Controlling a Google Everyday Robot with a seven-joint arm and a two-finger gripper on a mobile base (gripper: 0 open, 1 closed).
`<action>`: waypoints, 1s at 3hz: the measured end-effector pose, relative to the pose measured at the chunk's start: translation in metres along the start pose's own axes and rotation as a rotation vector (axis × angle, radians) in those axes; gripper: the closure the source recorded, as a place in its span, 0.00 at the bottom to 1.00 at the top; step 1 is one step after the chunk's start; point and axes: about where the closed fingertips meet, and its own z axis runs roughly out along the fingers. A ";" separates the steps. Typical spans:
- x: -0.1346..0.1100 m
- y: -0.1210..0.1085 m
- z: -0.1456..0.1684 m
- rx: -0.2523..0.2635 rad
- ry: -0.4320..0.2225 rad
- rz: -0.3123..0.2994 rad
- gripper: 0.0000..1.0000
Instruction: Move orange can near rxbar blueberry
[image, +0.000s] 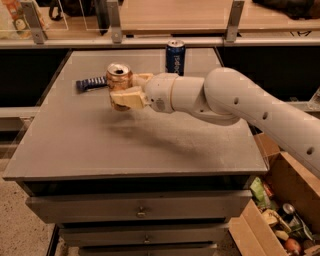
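Note:
The orange can (119, 82) stands upright in my gripper (126, 90), whose tan fingers (129, 98) are shut around its lower body. The can is at the left middle of the grey table (150, 140); I cannot tell whether it touches the surface or hangs just above it. The rxbar blueberry (91, 83), a flat dark blue wrapper, lies on the table right beside the can, to its left. My white arm (240, 107) reaches in from the right.
A dark blue can with white lettering (175, 57) stands at the table's back middle. A railing runs behind the table. An open cardboard box (272, 220) with clutter sits on the floor at the lower right. Drawers are below the tabletop.

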 end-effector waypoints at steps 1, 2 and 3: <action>0.002 -0.016 0.017 -0.007 0.025 -0.008 1.00; 0.008 -0.032 0.037 -0.020 0.055 -0.002 1.00; 0.014 -0.047 0.052 -0.024 0.077 0.015 1.00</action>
